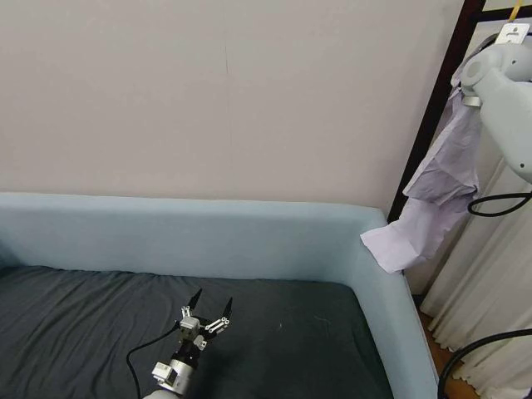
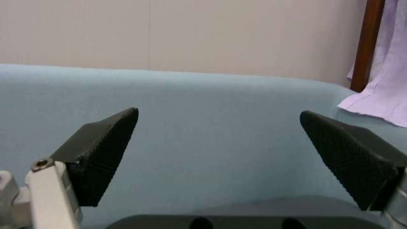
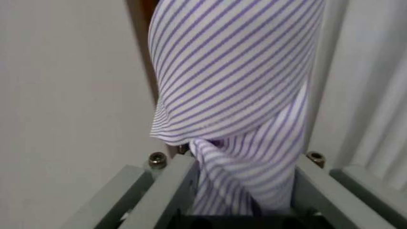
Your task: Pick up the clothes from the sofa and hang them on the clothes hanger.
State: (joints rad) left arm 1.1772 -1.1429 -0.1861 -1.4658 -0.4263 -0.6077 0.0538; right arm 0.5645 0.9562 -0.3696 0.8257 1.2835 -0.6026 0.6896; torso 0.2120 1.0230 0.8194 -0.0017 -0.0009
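A purple-and-white striped shirt [image 1: 440, 191] hangs at the upper right beside the dark wooden stand [image 1: 432, 116], and its lower hem drapes onto the sofa's armrest corner. My right arm [image 1: 507, 91] is raised there. In the right wrist view the right gripper [image 3: 245, 191] is shut on the shirt [image 3: 235, 86], whose cloth runs down between its grey fingers. My left gripper [image 1: 212, 306] hovers low over the dark seat cushion [image 1: 83, 316], open and holding nothing. Its black pads [image 2: 102, 152] face the sofa back, with the shirt [image 2: 381, 95] far off.
The light blue sofa backrest [image 1: 208, 241] spans the view, with a plain wall behind it. White curtains [image 1: 490, 283] hang to the right of the sofa's end. A white mounting plate on the right arm shows at the top right. Black cables loop below the right arm.
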